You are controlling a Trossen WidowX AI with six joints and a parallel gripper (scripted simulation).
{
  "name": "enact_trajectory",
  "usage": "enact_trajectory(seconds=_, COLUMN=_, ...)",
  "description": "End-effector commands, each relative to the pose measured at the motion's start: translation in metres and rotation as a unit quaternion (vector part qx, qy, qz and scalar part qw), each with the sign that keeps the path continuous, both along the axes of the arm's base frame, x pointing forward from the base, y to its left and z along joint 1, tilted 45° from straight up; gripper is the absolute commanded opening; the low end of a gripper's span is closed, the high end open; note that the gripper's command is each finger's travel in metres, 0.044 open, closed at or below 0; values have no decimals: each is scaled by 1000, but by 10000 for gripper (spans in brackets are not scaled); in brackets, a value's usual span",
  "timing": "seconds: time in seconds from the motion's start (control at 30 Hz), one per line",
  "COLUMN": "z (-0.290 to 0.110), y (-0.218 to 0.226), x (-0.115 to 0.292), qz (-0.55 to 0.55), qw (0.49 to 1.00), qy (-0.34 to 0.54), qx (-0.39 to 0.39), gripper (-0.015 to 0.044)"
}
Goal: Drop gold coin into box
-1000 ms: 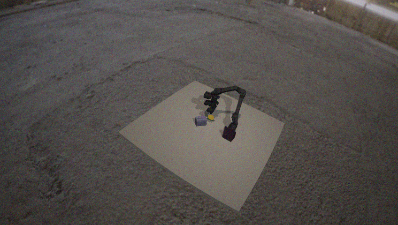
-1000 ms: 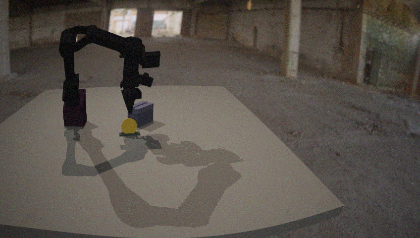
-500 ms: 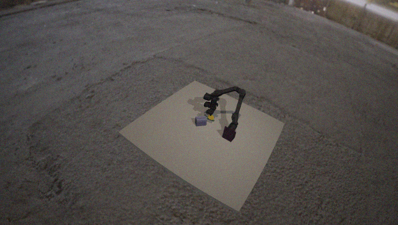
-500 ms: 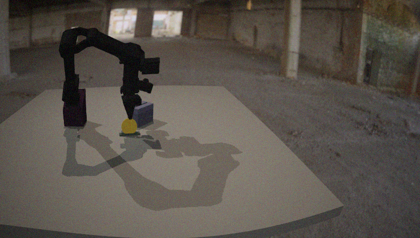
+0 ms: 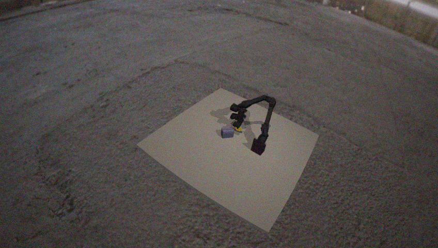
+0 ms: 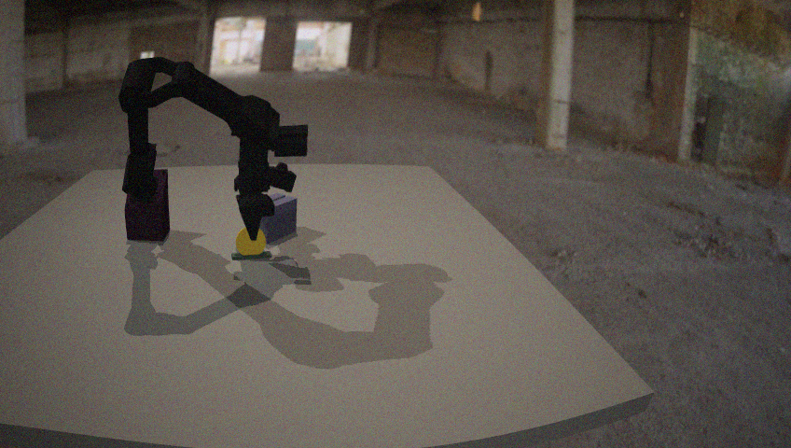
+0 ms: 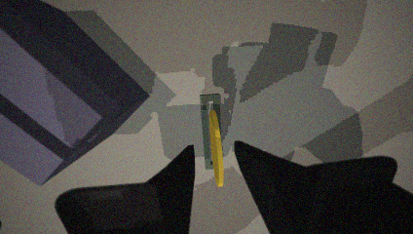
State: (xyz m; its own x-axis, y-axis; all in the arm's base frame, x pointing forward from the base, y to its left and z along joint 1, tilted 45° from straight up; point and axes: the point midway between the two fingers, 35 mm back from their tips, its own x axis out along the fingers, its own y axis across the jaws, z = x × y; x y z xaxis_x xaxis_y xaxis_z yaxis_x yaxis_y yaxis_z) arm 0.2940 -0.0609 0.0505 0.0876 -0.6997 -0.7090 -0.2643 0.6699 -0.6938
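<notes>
At centre of the wrist view, the gold coin [image 7: 214, 146] stands on its edge in the dark-green holder [image 7: 210, 104], seen nearly edge-on as a thin yellow sliver running top to bottom. From the exterior view its round yellow face [image 6: 249, 244] shows, upright on the flat green holder [image 6: 250, 256] on the beige platform [image 6: 388, 332]. The grey box [image 7: 54, 104] fills the upper left of the wrist view, a dark slot running across its lid; in the exterior view it [image 6: 282, 217] sits just behind and to the right of the coin.

The black arm rises from its dark maroon base [image 6: 145, 218] at the left, bends over at the top, and drops its wrist straight down. The gripper [image 6: 254, 232] points down with its tips at the coin's upper edge. In the wrist view the gripper [image 7: 214, 151] is partly open, one dark finger [image 7: 180, 168] on each side of the coin's lower end, with a visible gap on both sides, so it grasps nothing.

In the top view the gripper [image 5: 237, 124] hangs above the coin [image 5: 238, 128], the box [image 5: 227, 132] beside it to the left.
</notes>
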Motion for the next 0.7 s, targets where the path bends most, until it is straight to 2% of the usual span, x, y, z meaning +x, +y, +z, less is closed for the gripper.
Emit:
enact_trajectory(seconds=0.0, z=-5, y=-7, x=-1, qz=0, qw=1000, qy=2, qx=-3, gripper=161)
enact_trajectory(seconds=0.57, z=-21, y=-25, x=-1, qz=1, qw=1000, qy=2, qx=-6, gripper=161)
enact_trajectory(seconds=0.67, z=-21, y=-25, x=-1, qz=1, qw=1000, qy=2, qx=-6, gripper=82)
